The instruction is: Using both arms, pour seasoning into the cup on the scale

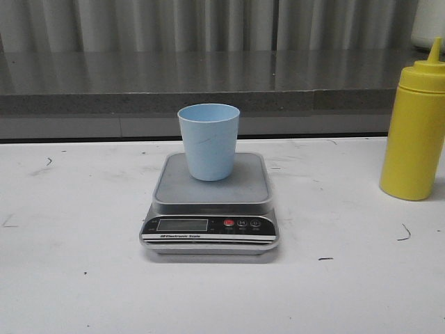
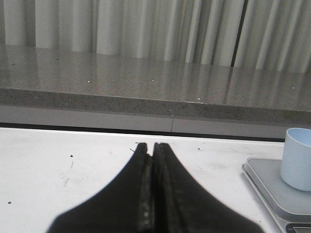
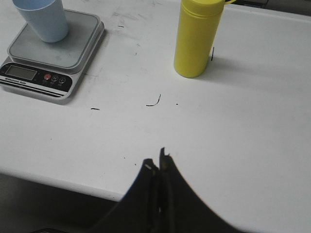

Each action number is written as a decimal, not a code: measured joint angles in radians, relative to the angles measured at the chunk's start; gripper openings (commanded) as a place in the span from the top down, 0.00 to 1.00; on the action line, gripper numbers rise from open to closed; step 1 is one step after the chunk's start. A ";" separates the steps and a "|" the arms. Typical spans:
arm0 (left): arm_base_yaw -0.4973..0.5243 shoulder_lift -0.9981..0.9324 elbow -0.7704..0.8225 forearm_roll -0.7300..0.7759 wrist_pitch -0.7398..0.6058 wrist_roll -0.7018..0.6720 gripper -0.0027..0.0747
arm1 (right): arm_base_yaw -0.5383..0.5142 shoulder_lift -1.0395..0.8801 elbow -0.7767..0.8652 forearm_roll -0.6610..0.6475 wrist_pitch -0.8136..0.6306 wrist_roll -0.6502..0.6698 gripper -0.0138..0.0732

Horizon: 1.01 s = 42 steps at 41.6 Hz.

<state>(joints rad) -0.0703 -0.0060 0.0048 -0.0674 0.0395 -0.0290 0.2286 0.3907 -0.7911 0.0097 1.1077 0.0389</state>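
The pale blue cup [image 1: 208,141] stands upright on the steel platform of the scale [image 1: 210,202] at the middle of the white table. The yellow seasoning bottle [image 1: 414,125] stands upright at the right, apart from the scale. Neither gripper shows in the front view. My left gripper [image 2: 151,145] is shut and empty, well above the table to the left of the scale [image 2: 272,187] and cup [image 2: 297,158]. My right gripper [image 3: 157,160] is shut and empty near the table's front edge, with the bottle [image 3: 197,36] and the scale [image 3: 53,53] with the cup [image 3: 43,18] ahead of it.
A grey stone ledge [image 1: 208,83] runs along the back of the table, with a corrugated wall behind it. The white table [image 1: 83,264] has a few dark scuff marks. Its front edge [image 3: 58,177] shows in the right wrist view.
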 measured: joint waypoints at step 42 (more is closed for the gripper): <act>0.000 0.000 0.000 0.002 0.000 0.000 0.99 | -0.030 -0.046 0.061 -0.045 -0.093 0.000 0.92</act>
<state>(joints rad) -0.0703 -0.0060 0.0048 -0.0652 0.0395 -0.0290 0.1990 0.3448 -0.7300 -0.0353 1.0144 0.0389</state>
